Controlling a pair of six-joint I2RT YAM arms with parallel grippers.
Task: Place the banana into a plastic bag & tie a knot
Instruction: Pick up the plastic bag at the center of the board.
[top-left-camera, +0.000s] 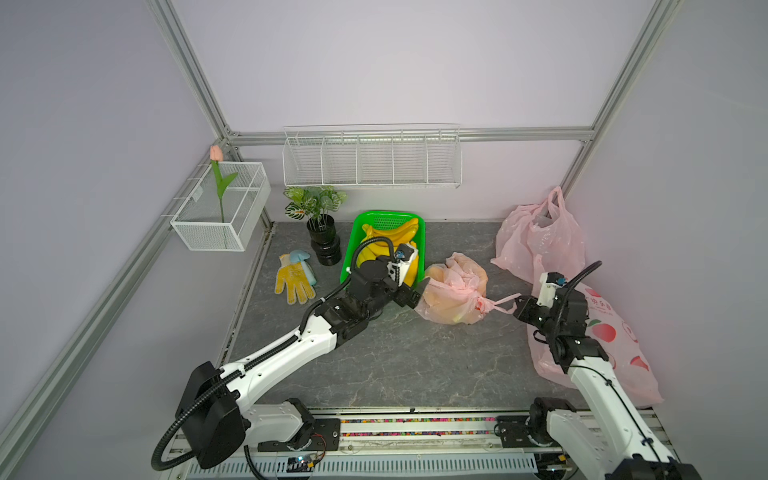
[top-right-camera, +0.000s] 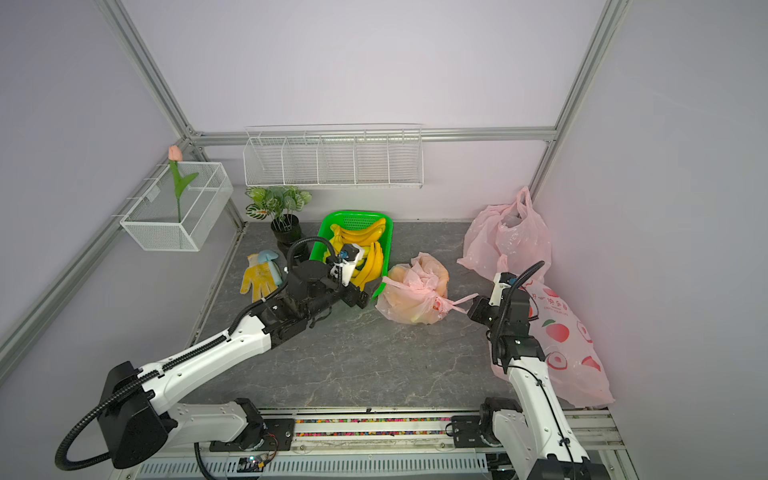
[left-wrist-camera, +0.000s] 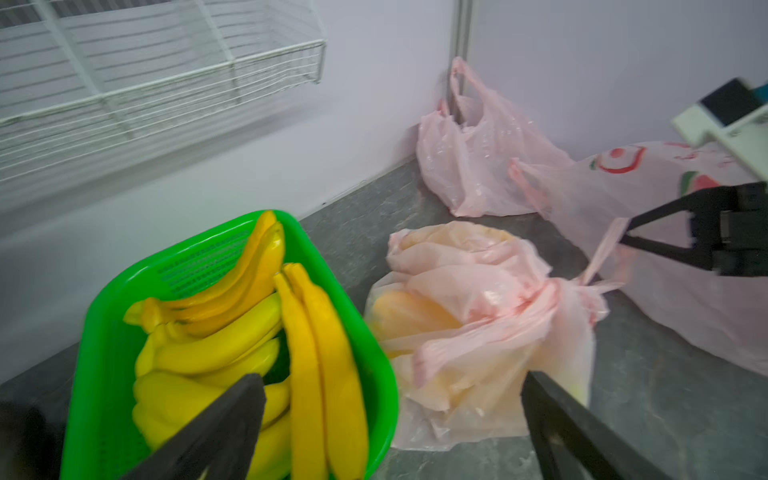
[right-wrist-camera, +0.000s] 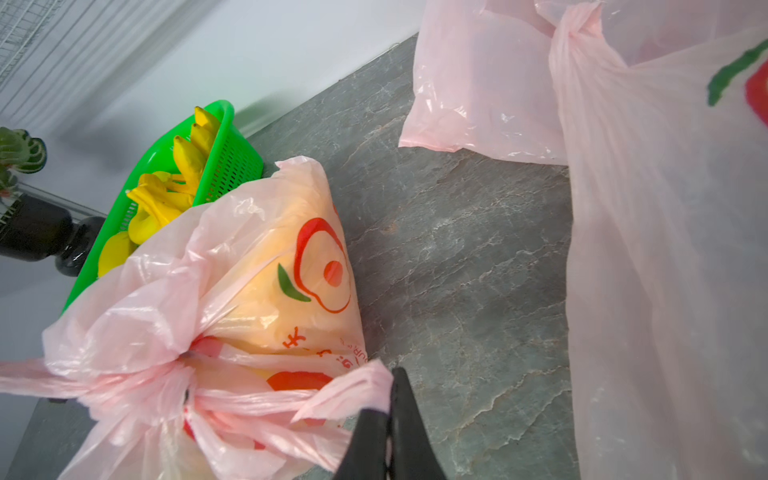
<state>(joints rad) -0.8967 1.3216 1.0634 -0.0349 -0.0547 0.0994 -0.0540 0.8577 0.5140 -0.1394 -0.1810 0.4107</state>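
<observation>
On the grey, stone-patterned worktop (top-left-camera: 395, 365) the largest thing is a pink bag printed with peaches (top-left-camera: 611, 332), which lies flat along the right edge, partly under the right arm. Behind it, a plain pink bag (top-left-camera: 540, 241) slumps in the back right corner with its handles standing up. Near the middle sits the plastic bag (top-left-camera: 455, 291) of the task, bulging and cinched at the neck into a knot (right-wrist-camera: 187, 374). Through its thin film a banana (left-wrist-camera: 407, 311) shows as a pale yellow shape, so the fruit is inside the bag, which rests on the worktop just beside a green basket (top-left-camera: 388, 217). That basket holds a pile of loose bananas (left-wrist-camera: 232, 345). From the knot one handle strip (top-left-camera: 500, 301) runs out sideways towards the right arm. The right fingers (right-wrist-camera: 405, 407) are clenched together on the end of that strip, pinching the pink film between them. The left fingers (left-wrist-camera: 232, 415) are spread wide and hold nothing. In the left wrist view one hangs over the basket and one by the bag; whether either touches the film cannot be told.
</observation>
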